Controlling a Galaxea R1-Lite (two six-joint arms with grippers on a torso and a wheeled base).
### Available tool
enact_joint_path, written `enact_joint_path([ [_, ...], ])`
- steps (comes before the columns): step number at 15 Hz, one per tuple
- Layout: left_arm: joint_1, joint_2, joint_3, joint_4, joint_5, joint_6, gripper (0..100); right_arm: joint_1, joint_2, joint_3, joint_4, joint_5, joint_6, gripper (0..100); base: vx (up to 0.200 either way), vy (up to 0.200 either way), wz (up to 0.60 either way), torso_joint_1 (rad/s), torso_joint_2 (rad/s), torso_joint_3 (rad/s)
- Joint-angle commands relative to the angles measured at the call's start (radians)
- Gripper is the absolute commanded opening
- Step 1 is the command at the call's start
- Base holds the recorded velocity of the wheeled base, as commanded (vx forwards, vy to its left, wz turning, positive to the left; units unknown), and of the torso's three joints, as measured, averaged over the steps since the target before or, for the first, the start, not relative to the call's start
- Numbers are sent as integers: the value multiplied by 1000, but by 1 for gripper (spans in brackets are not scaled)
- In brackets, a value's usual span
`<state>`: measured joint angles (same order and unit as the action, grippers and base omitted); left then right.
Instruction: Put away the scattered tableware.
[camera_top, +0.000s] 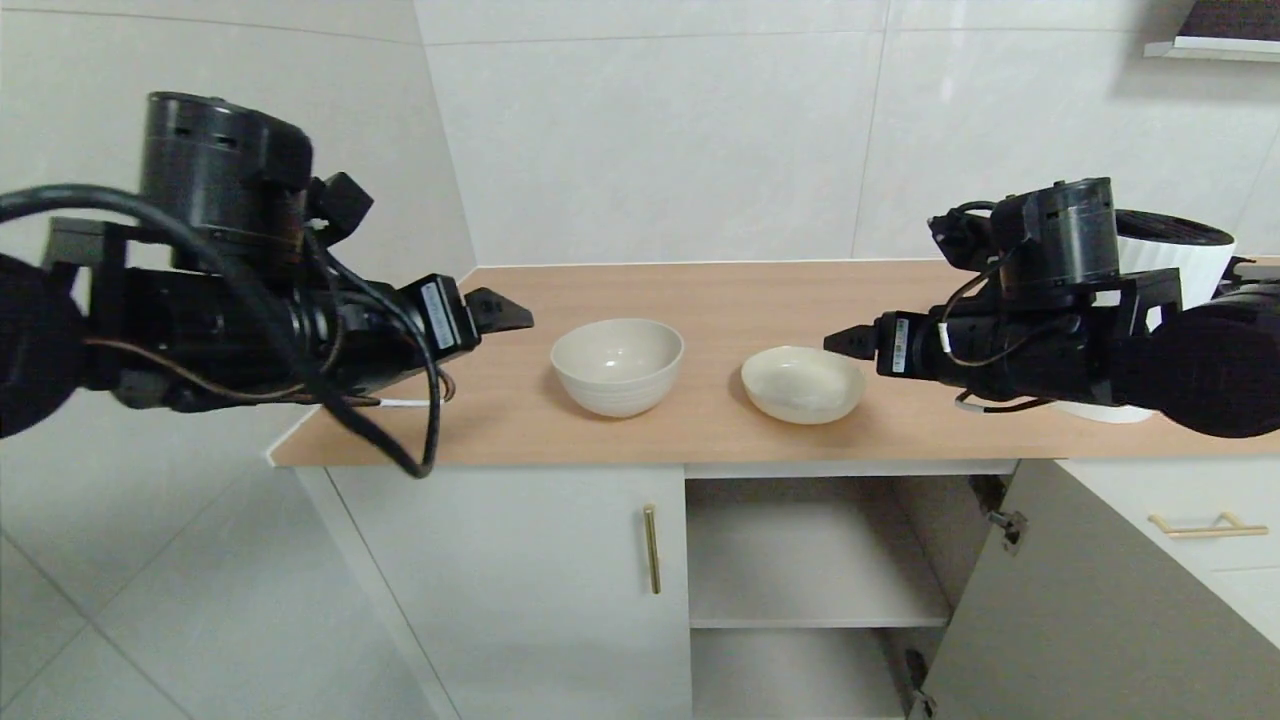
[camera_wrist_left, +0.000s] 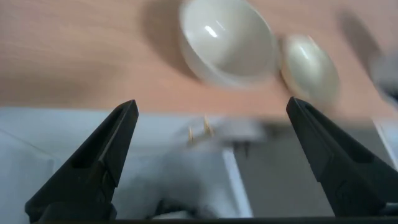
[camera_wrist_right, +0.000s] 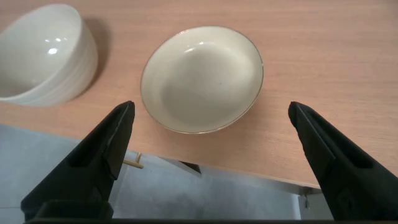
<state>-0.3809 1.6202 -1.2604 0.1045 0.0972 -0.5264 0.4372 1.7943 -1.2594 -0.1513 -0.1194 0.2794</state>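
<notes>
Two pieces of tableware stand on the wooden countertop (camera_top: 720, 300): a deep white ribbed bowl (camera_top: 617, 366) (camera_wrist_left: 227, 40) (camera_wrist_right: 45, 55) and, to its right, a shallow cream dish (camera_top: 803, 383) (camera_wrist_left: 309, 67) (camera_wrist_right: 201, 78). My left gripper (camera_top: 497, 315) (camera_wrist_left: 227, 152) hovers open to the left of the deep bowl, holding nothing. On the other side my right gripper (camera_top: 850, 341) (camera_wrist_right: 211, 155) is open too, just right of the shallow dish and slightly above it, with its fingers empty.
Below the counter a cabinet compartment (camera_top: 810, 560) stands open with a bare shelf; its door (camera_top: 1060, 610) swings out to the right. A closed door with a gold handle (camera_top: 650, 549) is to the left. A white ribbed container (camera_top: 1185, 250) stands behind my right arm.
</notes>
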Motion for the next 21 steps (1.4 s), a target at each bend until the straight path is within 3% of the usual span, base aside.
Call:
enact_joint_path([
  [1,-50,165,-74,-43,101,-80,100,3,16,0,-1,0,0,100,0,0,0,0,0,0],
  [4,-55,273,-89,-115,156,-90,100,3,14,1,-1,0,0,100,0,0,0,0,0,0],
  [16,-20,377,-148,-140,160,-86,100,5,22,3,-13,1,0,100,0,0,0,0,0,0],
  [17,-20,377,-148,-140,159,-84,0,6,24,5,-13,1,0,100,0,0,0,0,0,0],
  [21,-20,372,-148,-141,157,-84,0,6,24,5,-13,1,0,100,0,0,0,0,0,0],
])
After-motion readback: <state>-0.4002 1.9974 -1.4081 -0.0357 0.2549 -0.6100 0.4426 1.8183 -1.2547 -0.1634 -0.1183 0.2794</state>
